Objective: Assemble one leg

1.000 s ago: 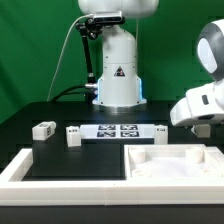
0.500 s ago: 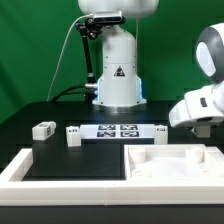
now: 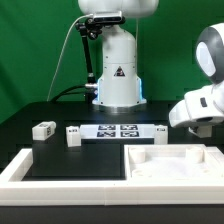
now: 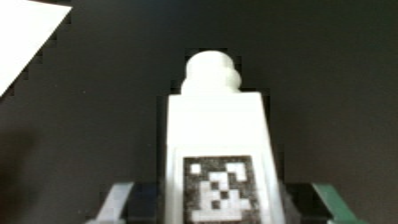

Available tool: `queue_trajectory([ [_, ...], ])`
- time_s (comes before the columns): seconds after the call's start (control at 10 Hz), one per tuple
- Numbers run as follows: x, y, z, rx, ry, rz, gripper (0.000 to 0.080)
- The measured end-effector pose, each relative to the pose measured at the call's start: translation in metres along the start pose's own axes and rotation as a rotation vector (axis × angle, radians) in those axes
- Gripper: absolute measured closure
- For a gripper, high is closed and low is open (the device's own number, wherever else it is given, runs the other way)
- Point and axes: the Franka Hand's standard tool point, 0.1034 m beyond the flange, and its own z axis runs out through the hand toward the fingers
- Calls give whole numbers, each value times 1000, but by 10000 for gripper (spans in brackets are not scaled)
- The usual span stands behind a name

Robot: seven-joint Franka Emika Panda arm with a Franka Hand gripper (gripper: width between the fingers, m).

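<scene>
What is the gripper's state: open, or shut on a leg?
Apparently shut on the leg: the gripper flanks its tagged end closely on both sides; contact itself is blurred.

A robotics lab is shown. A white robot arm base (image 3: 118, 75), marked with a black warning triangle, is mounted at the back of a black table (image 3: 50, 112), and a black cable (image 3: 68, 55) is run down beside it. A plain green backdrop (image 3: 30, 50) is set behind the whole scene. The marker board (image 3: 118, 130) is laid flat on the table, and a printed black-and-white square tag is carried by the leg (image 4: 217, 120) seen in the wrist view
</scene>
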Motion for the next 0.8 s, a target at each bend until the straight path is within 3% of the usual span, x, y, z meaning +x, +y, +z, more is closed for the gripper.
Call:
queue_trajectory([
  [0.3, 0, 1, -2, 4, 1, -11, 511],
  [0.8, -12, 30, -80, 34, 43, -62, 509],
])
